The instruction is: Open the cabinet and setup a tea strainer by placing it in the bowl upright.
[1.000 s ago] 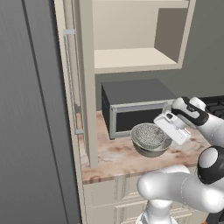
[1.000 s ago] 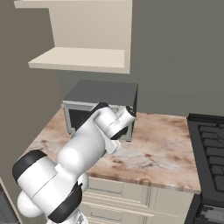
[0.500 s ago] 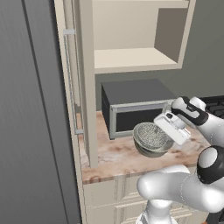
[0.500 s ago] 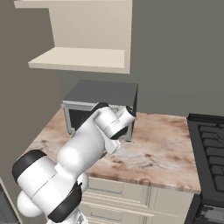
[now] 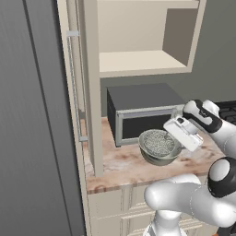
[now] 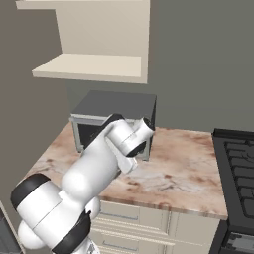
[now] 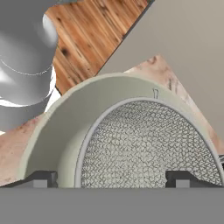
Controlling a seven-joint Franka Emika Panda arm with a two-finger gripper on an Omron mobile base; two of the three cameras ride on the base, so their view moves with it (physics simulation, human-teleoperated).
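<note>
Sitting mesh-up inside the round pale grey-green ceramic bowl (image 5: 160, 148) on the marbled pink-brown worktop (image 5: 120, 167), the small round grey wire-mesh tea strainer (image 7: 146, 146) lies straight ahead of the two-finger gripper (image 7: 112, 178), at twelve o'clock in the hand view; its handle is too small to make out. The jaws stand apart, one dark tip at each side of the mesh with nothing between them. Behind the bowl stands the dark grey microwave box (image 5: 140, 110), and above it the tall cream-beige wall cabinet (image 5: 143, 34) is open, its shelf bare.
</note>
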